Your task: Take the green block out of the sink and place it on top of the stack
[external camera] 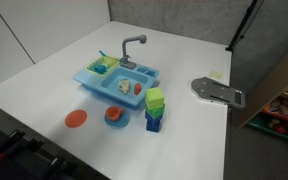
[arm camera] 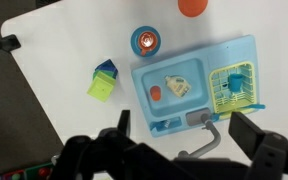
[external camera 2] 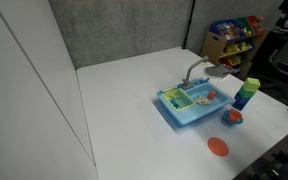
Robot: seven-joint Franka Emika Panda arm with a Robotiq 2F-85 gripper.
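Note:
The light yellow-green block point(external camera: 155, 97) sits on top of the stack point(external camera: 154, 112), above a darker green cube and a blue cube. The stack stands on the white table beside the light blue toy sink point(external camera: 84, 79) with a grey faucet point(external camera: 132, 45). Both also show in an exterior view, the stack point(external camera 2: 246, 93) and the sink point(external camera 2: 174, 118). In the wrist view the block point(arm camera: 99, 88) and the sink point(arm camera: 144, 112) lie far below. My gripper point(arm camera: 184, 135) is open and empty, high above the faucet side of the sink. It shows in one of the exterior views.
An orange cup on a blue saucer point(external camera: 114, 116) and an orange disc point(external camera: 76, 119) lie in front of the sink. The sink holds small toy items and a yellow-green rack point(arm camera: 234, 85). A grey flat object point(external camera: 216, 91) lies near the table's edge. A box of toys point(external camera: 282, 105) stands beyond it.

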